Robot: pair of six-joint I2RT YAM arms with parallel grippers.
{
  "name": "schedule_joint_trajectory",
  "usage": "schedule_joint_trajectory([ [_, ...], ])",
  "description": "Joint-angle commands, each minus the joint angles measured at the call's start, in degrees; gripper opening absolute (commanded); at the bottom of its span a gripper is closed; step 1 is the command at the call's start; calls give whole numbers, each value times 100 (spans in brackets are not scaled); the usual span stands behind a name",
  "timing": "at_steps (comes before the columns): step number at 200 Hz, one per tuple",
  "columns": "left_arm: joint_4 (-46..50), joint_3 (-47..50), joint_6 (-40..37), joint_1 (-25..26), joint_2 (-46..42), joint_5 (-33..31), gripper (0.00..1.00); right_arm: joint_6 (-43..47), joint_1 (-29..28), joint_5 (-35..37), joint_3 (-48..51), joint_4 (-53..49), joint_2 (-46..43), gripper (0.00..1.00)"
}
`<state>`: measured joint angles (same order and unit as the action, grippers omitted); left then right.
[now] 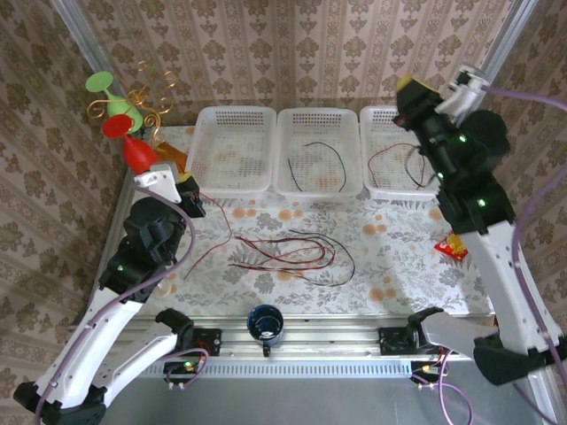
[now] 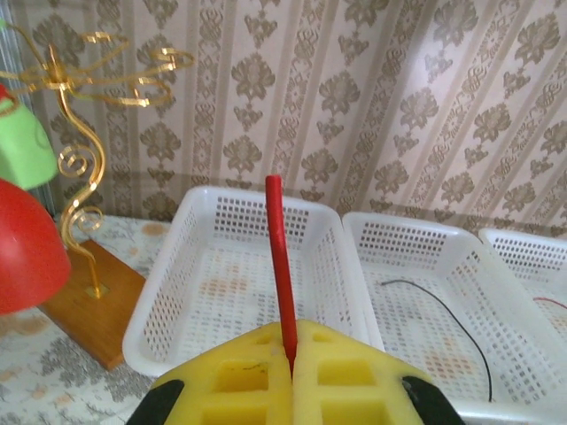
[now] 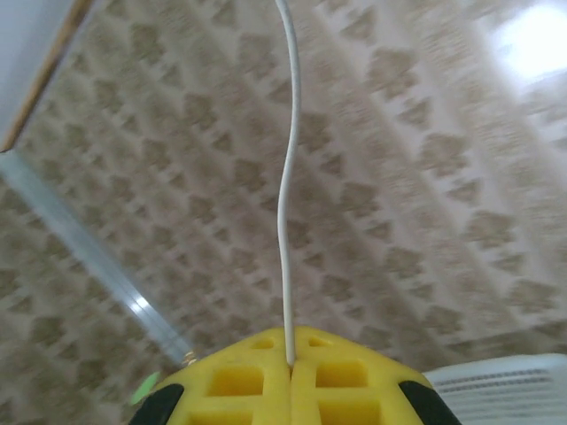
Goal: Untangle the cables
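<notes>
Baskets (image 1: 232, 113) (image 1: 316, 112) (image 1: 376, 112): three; left claw (image 2: 291, 372), right claw (image 3: 290, 361) each pinch one cable (image 2: 280, 266) (image 3: 287, 221).

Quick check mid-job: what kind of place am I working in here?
Looks like a staged robot test booth, not a real home: wallpapered panels on an aluminium frame, two arms bolted to a rail, white baskets on a patterned tabletop.

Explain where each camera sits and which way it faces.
Top external: above, behind the bases, looking down at the floral table; left arm, right arm show.
Left wrist: faces the back wall over the left white perforated plastic basket; yellow left gripper pinches a thin red cable.
Right wrist: tilts up at wallpaper; yellow right gripper pinches a thin pale wire.
Top and left wrist share that basket.
</notes>
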<state>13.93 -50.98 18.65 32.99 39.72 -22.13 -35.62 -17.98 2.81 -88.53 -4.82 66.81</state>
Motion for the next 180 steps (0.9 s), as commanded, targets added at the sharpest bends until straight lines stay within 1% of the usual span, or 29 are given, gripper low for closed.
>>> schedule_joint_trajectory([
  [1,7,305,443,105,-52,173,0,-38,-432,-218,-630,603,654,0],
  [28,-90,580,521,296,-134,149,0,51,-820,-280,-1543,736,1660,0],
  [74,-83,875,700,470,-291,4,0,-165,-1094,-397,-3297,749,3268,0],
  [99,6,923,717,480,-443,-93,0,-89,-1328,-556,-4598,405,4311,0],
  [118,106,915,715,480,-540,-99,0,105,-1444,-672,-5796,-108,5198,0],
  [131,163,915,734,480,-604,-100,0,207,-1489,-625,-6488,-462,5804,0],
  [143,221,923,762,479,-669,-91,0,283,-1507,-659,-6742,-550,6250,0],
  [170,336,923,837,472,-746,-57,0,583,-1631,-659,-6718,-568,7071,0],
  [180,375,923,867,479,-769,-52,0,543,-1655,-686,-6712,-674,7382,0],
])
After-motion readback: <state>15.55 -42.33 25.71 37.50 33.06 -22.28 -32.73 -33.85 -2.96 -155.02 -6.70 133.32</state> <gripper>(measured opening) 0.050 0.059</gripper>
